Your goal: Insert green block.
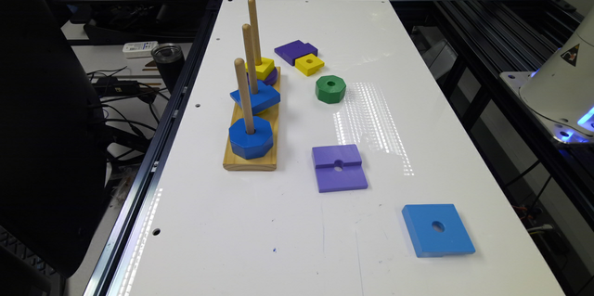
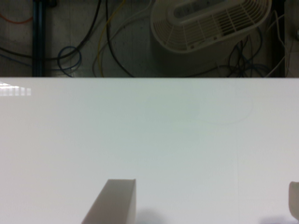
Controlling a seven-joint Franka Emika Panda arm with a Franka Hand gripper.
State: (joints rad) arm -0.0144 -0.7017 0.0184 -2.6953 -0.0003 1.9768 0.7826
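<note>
One green block (image 1: 330, 88) matters here, a thick octagon lying flat on the white table (image 1: 278, 222), its round centre hole facing up; it sits alone, just below the small yellow square block (image 1: 309, 64) in the exterior view and well apart from the wooden peg base (image 1: 250, 159) toward that view's left. It looks like painted wood, so I judge it stiff, fairly light and not fragile; the glossy paint may be a little slippery, and the flat opposite faces of the octagon offer the surest hold, pinched across the sides rather than the corners, low enough that the hole stays clear for the peg.

Three upright pegs stand on the base; the nearest peg (image 1: 244, 96) carries the blue octagonal block (image 1: 250, 137), and since the green piece appears slightly smaller, stacking it there seems the likely aim, though that is a guess; the middle peg holds a blue square-ish piece (image 1: 255, 96), and the farthest holds a yellow piece over a purple one.

Loose on the table are a dark purple block (image 1: 293, 50), a lighter purple slotted square (image 1: 339, 168) and a blue square with a hole (image 1: 437, 229).

In the wrist view the gripper (image 2: 205, 203) hangs over bare table, its fingers (image 2: 114, 203) spread wide and holding nothing; the robot's white base (image 1: 564, 87) sits at the exterior view's right.
</note>
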